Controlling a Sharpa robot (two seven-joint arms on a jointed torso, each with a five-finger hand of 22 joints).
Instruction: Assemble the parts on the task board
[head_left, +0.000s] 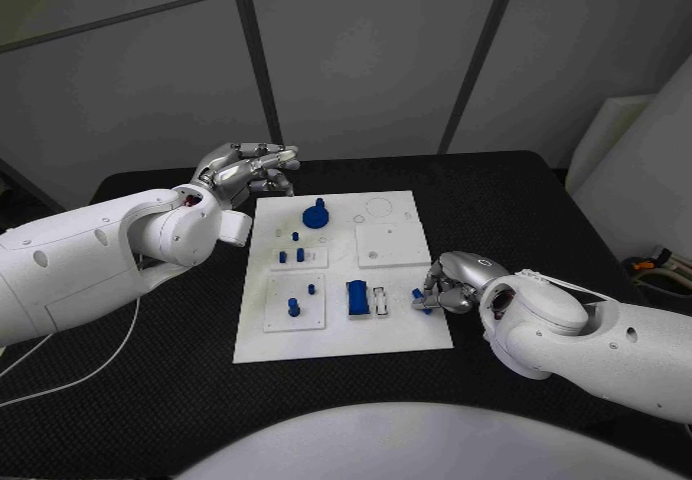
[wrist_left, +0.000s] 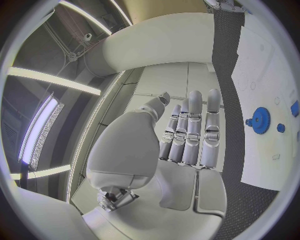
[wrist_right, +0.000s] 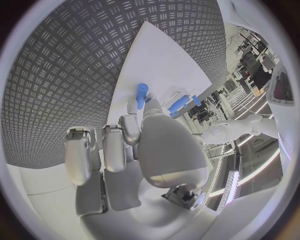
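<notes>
The white task board (head_left: 389, 330) lies in the middle of the black table. On it stand a blue gear (head_left: 316, 214), small blue pegs (head_left: 294, 238) and a blue block (head_left: 356, 298). My right hand (head_left: 450, 283) is at the board's right edge and pinches a small blue peg (head_left: 420, 297), seen between thumb and finger in the right wrist view (wrist_right: 142, 94). My left hand (head_left: 248, 168) is raised off the board's far left corner, fingers straight and together (wrist_left: 190, 130), holding nothing. The gear (wrist_left: 260, 120) lies beyond its fingertips on the board (wrist_left: 262, 65).
A white raised square plate (head_left: 392, 244) sits on the board's right half. Smaller white plates (head_left: 294, 302) carry pegs on the left half. Black table surface (head_left: 534, 210) surrounds the board. A white cable (head_left: 87, 372) runs along the table at left.
</notes>
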